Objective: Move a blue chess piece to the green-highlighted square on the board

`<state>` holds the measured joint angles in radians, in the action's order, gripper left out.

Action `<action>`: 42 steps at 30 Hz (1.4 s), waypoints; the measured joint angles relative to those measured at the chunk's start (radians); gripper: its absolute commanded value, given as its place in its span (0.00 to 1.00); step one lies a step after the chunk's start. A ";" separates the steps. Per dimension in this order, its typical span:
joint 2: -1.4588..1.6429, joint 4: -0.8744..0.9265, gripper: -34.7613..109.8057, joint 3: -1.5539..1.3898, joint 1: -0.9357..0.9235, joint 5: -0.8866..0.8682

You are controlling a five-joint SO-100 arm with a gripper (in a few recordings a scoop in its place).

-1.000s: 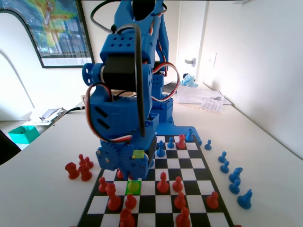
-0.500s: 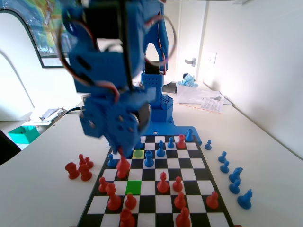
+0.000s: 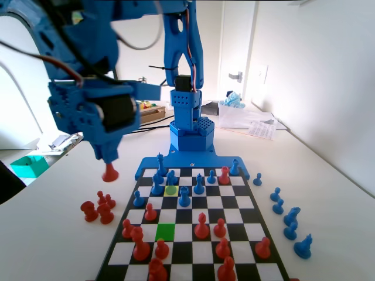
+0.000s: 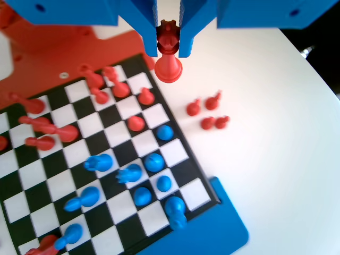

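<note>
Your gripper (image 4: 169, 40) is squeezed shut on a red piece (image 4: 168, 61), holding it up in the air past the board's (image 3: 193, 257) edge, at about 9 o'clock from the board's middle in the fixed view. It grips the top only, so the piece could slip and drop if you swing fast. Below, a little bunch of red pieces (image 3: 98, 207) stands on the table. If you come down right over them, you could knock them flat. The green-highlighted square (image 3: 166, 231) is bare now. The blue chess piece (image 3: 184, 197) I guess you want waits at 1 o'clock from that square, with a red pawn (image 3: 150, 213) close by at 11 o'clock. When you go for it, your jaws could bump those neighbours, so drop in straight.
</note>
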<state>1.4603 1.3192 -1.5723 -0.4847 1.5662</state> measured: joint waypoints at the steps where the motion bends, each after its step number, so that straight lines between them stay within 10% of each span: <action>1: 0.000 0.002 0.25 0.000 -0.017 0.000; 42: -0.133 -0.341 0.25 -0.328 -0.238 0.227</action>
<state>1.3269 0.9787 -1.9006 -0.7225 1.7932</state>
